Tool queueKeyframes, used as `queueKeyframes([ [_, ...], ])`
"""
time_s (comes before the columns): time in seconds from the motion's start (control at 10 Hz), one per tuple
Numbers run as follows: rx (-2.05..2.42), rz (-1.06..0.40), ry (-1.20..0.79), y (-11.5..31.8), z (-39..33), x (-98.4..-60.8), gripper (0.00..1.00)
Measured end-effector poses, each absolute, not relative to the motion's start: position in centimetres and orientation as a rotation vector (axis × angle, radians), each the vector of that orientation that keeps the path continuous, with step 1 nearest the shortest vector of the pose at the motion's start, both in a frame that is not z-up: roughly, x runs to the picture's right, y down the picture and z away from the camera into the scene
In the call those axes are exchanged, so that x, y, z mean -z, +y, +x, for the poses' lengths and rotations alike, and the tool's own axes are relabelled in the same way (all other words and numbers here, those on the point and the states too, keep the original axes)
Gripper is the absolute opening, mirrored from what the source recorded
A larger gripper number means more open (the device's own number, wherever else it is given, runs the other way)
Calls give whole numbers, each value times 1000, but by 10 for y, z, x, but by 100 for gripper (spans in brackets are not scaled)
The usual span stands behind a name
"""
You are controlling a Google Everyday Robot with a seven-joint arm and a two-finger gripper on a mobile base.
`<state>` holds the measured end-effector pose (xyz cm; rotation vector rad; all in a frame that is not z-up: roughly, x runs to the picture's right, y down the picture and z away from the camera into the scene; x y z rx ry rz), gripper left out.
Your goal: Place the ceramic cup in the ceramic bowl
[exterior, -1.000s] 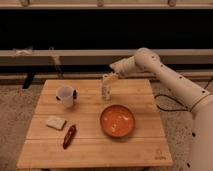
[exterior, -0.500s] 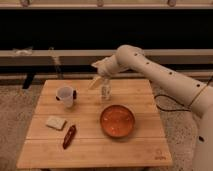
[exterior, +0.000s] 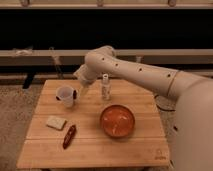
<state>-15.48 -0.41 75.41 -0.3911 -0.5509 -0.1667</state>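
The ceramic cup point(exterior: 66, 96) is a small whitish tapered cup standing upright on the left part of the wooden table point(exterior: 95, 150). The ceramic bowl point(exterior: 118, 121) is round, orange and mottled inside, and sits right of the table's middle. It holds nothing. My gripper point(exterior: 79, 91) hangs from the white arm just to the right of the cup, well above its rim and high over the table.
A slim pale bottle with a cap point(exterior: 105, 87) stands behind the bowl, right of the gripper. A pale sponge-like block point(exterior: 56, 122) and a red-brown chili-shaped item point(exterior: 69, 136) lie at the front left. A pale rail runs behind the table.
The arm has swung left, from above the bottle to just right of the cup, and has stayed at about the same height. The cup, bowl and bottle have not moved.
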Motion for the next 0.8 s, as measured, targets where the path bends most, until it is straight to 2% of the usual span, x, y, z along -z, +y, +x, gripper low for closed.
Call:
queueKeyframes([
  [0.4,348,-389,-392,52,-181,-797,80],
  [0.8,387,-397,-359,55,-196,-807,80],
])
